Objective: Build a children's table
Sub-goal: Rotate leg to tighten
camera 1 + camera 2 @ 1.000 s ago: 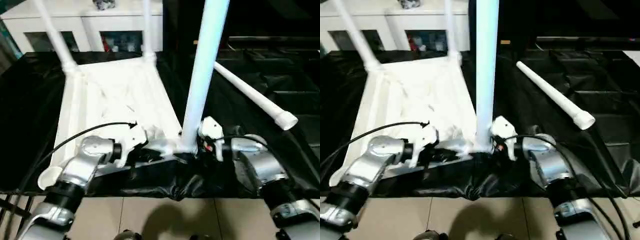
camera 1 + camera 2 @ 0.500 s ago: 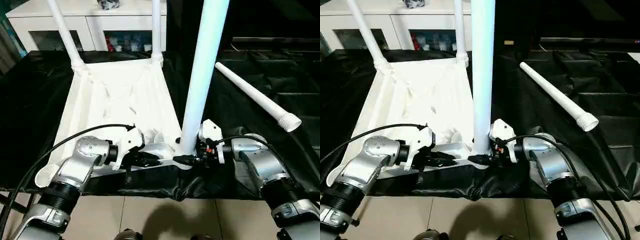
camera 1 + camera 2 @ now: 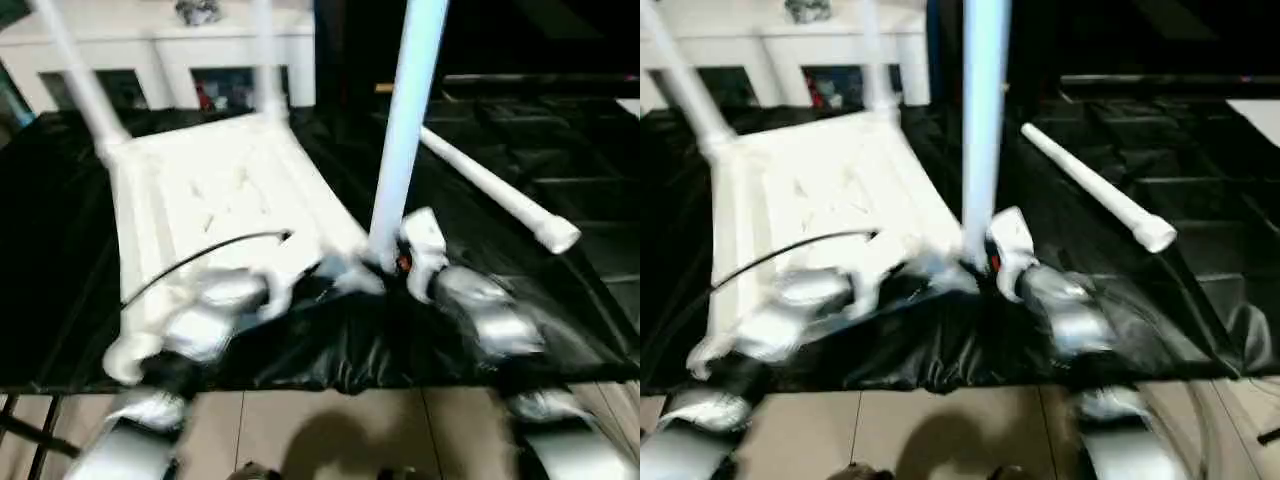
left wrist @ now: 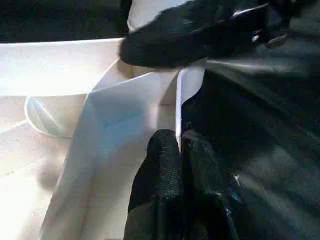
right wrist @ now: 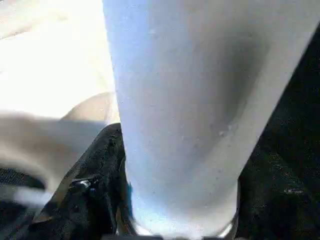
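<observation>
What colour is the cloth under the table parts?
Black cloth, clearest in the right eye view.

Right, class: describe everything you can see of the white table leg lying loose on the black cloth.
The loose table leg is a long white tube, plastic by the look, with a wider collar at its nearer end. It lies flat and slantwise on the black cloth, right of the upturned tabletop, apart from it and from both arms. Nothing but the cloth touches it.
</observation>
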Robot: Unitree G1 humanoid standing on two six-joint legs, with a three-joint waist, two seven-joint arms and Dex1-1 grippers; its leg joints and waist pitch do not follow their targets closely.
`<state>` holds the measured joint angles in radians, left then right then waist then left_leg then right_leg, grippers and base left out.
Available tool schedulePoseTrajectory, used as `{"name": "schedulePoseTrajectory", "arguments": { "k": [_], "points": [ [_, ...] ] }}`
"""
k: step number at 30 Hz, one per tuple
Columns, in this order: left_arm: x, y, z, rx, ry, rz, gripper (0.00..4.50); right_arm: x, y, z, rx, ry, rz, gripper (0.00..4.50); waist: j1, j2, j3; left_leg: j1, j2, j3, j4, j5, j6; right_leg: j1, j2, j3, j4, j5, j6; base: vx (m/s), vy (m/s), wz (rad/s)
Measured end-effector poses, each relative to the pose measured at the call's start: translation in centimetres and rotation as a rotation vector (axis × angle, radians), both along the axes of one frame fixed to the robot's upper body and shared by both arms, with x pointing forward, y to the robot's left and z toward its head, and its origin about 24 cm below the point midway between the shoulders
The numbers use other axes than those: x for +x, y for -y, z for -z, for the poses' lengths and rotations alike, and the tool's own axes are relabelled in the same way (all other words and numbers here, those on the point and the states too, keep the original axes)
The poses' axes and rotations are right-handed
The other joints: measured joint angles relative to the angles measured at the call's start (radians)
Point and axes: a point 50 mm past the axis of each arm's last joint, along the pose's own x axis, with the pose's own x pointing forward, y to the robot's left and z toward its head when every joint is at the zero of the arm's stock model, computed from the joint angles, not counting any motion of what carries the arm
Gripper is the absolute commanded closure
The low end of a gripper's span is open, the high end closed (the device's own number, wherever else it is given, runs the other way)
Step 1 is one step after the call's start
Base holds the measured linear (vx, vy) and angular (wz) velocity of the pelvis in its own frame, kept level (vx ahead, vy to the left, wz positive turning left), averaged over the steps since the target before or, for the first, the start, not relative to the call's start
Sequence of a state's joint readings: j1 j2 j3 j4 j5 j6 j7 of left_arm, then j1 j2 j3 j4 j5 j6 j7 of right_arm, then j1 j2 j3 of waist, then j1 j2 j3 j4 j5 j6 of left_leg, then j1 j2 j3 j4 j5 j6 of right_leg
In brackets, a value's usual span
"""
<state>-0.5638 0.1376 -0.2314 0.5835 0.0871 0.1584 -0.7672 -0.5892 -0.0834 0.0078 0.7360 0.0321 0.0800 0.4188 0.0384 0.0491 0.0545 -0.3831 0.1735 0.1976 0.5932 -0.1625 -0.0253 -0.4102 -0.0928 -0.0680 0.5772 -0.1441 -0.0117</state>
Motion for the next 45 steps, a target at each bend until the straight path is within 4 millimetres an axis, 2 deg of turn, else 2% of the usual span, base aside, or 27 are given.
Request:
{"name": "schedulePoseTrajectory", "arguments": {
  "k": [3,5,6,8,14,16,22,30,36,38,39,42,45],
  "points": [
    [0.2,0.8,0.0,-0.002,0.005,-0.042,4.5,0.4,-0.7,0.0,-0.006,0.008,0.112,1.84,-0.004,0.004,-0.003,0.0,0.0,0.0,0.0,0.0,0.0,0.001,0.0,0.0,0.0,0.0,0.0,0.0,0.0,0.0],
    [0.2,1.0,0.0,-0.001,0.01,-0.044,4.5,0.4,-0.8,-0.1,-0.028,0.029,0.123,1.84,-0.004,0.006,-0.004,-0.001,0.0,0.0,0.0,0.0,0.0,0.001,0.0,0.0,0.0,0.0,0.0,0.0,0.0,0.0],
    [0.2,1.0,0.0,-0.001,0.011,-0.043,4.5,0.4,-0.9,-0.1,-0.034,0.037,0.125,1.49,-0.004,0.006,-0.004,-0.001,0.0,0.0,-0.001,0.0,0.0,0.001,0.0,0.0,0.0,0.0,0.0,0.0,0.0,0.0],
    [0.2,1.0,-0.1,-0.002,0.012,-0.042,4.5,0.4,-0.9,-0.1,-0.034,0.044,0.124,1.14,-0.003,0.006,-0.004,-0.001,-0.001,0.0,-0.003,0.0,0.0,0.001,0.0,0.0,0.0,0.0,0.0,0.0,0.0,0.0],
    [0.1,0.2,-0.2,0.001,0.016,-0.026,4.5,0.2,-1.3,-0.2,-0.031,0.062,0.056,0.72,-0.005,0.007,-0.004,-0.001,0.0,-0.001,-0.004,0.0,0.0,0.0,0.0,-0.002,0.001,0.0,0.0,0.0,0.0,0.0],
    [0.0,-0.3,-0.2,0.001,0.013,-0.002,4.5,0.0,-1.2,-0.1,-0.058,0.08,-0.008,0.72,-0.008,0.007,-0.004,-0.002,0.0,-0.001,-0.004,0.0,0.0,-0.001,0.0,-0.002,0.001,0.0,0.0,0.0,0.0,0.0],
    [-1.0,-2.0,-0.2,-0.006,-0.011,0.118,4.5,-0.8,-0.2,-0.5,-0.119,0.093,-0.283,0.72,-0.001,0.006,-0.003,-0.002,0.001,0.0,-0.006,0.0,0.0,-0.003,0.0,-0.002,0.001,0.001,-0.002,0.0,0.0,0.0],
    [-1.9,-4.2,-0.5,0.001,-0.061,0.261,4.5,-2.7,1.9,-1.1,-0.165,0.04,-0.644,0.72,0.027,0.002,-0.001,-0.004,0.001,0.0,-0.004,0.0,0.0,-0.002,0.0,-0.001,0.001,0.003,-0.004,0.0,0.0,0.0],
    [-2.4,-4.9,-0.6,0.001,-0.084,0.313,4.5,-3.2,2.2,-1.4,-0.149,0.012,-0.745,0.72,0.035,0.0,0.0,-0.004,0.001,0.0,-0.004,0.0,0.0,-0.003,0.0,-0.001,0.001,0.003,-0.004,0.0,0.0,0.0],
    [-2.5,-5.0,-0.7,0.004,-0.089,0.327,4.5,-3.4,2.3,-1.5,-0.123,-0.008,-0.766,0.72,0.043,0.0,0.0,-0.005,0.001,0.0,-0.004,0.0,0.0,-0.003,0.0,-0.001,0.001,0.003,-0.004,0.0,0.0,0.0],
    [-2.5,-5.1,-0.7,0.006,-0.092,0.332,4.5,-3.4,2.4,-1.5,-0.114,-0.016,-0.778,0.98,0.048,0.0,0.0,-0.005,0.001,0.0,-0.004,0.0,0.0,-0.003,0.0,-0.001,0.001,0.003,-0.004,0.0,0.0,0.0],
    [-2.7,-5.3,-0.7,0.001,-0.103,0.346,4.5,-3.5,2.4,-1.5,-0.106,-0.029,-0.79,1.1,0.053,-0.002,0.0,-0.005,0.001,0.0,-0.004,0.0,0.0,-0.003,0.0,-0.001,0.001,0.003,-0.004,0.0,0.0,0.0],
    [-2.8,-5.4,-0.7,-0.003,-0.107,0.356,4.5,-3.7,2.3,-1.5,-0.1,-0.044,-0.819,1.47,0.054,-0.005,0.001,-0.005,0.001,0.0,-0.004,0.0,0.0,-0.003,0.0,-0.001,0.001,0.002,-0.004,0.0,0.0,0.0]
  ]
}}
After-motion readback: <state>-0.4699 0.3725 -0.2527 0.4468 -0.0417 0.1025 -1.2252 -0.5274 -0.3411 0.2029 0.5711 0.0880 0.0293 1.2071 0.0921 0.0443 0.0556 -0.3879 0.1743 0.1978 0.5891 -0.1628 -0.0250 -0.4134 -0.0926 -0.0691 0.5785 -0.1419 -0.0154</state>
